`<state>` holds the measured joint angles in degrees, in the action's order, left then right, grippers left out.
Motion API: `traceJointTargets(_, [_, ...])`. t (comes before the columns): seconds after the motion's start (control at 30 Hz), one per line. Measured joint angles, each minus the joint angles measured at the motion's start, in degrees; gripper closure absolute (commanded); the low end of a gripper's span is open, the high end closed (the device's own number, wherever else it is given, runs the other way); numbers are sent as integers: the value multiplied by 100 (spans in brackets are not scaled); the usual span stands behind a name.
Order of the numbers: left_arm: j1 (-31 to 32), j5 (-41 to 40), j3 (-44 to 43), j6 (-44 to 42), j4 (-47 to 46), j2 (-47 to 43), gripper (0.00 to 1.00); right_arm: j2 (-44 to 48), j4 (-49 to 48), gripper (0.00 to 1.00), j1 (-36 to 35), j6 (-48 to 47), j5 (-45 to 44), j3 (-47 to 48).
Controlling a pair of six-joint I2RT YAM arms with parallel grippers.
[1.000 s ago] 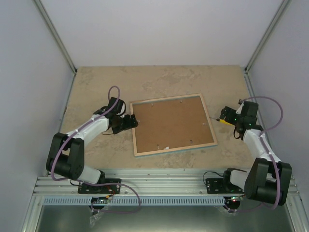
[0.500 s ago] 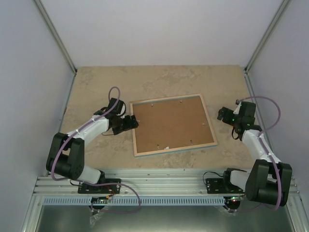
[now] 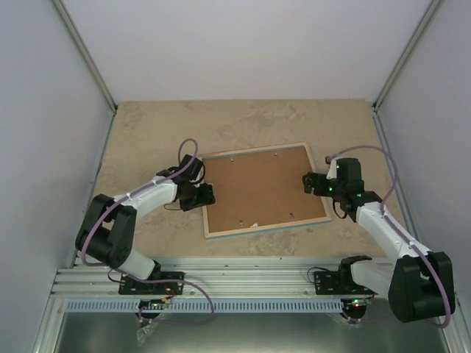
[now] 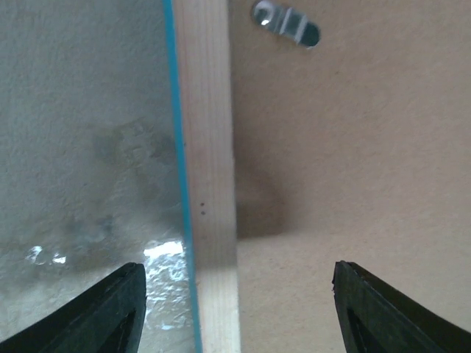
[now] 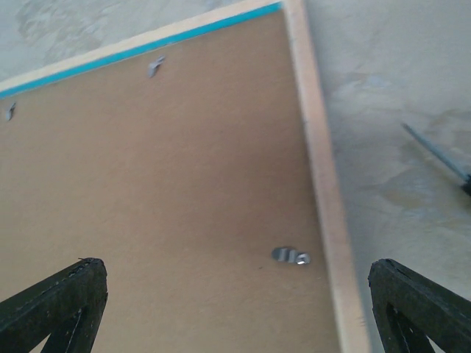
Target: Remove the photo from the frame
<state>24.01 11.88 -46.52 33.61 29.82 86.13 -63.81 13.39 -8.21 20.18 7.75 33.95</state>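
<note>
Straddling the light wood rim of the thin turquoise rectangular frame [image 4: 207, 184], the left fingers [image 4: 110, 312] are standing open. The right fingers [image 5: 62, 305] are gaping above the opposite edge, near a small metal clip [image 5: 291, 256]. The frame is lying face down on the beige table [image 3: 243, 121], its brown backing board [image 3: 261, 187] presumably hiding the photo.

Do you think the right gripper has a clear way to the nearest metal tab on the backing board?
Probably yes: the right gripper hovers open over the backing board, and the tab lies uncovered just ahead of it.
</note>
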Motion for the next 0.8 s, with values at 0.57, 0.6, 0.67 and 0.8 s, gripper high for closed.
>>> traceJointTargets(0.57, [546, -752, 2, 529, 297, 140, 64, 96, 177, 2, -1836, 59, -476, -221])
traceJointTargets(0.6, [551, -782, 2, 551, 299, 151, 66, 66, 173, 2, -1947, 55, -505, -221])
traceJointTargets(0.67, [551, -837, 2, 586, 302, 162, 71, -22, 168, 2, -2212, 42, -570, -221])
traceJointTargets(0.8, [553, -852, 0, 662, 273, 210, 81, -192, 164, 2, -2697, 11, -697, -219])
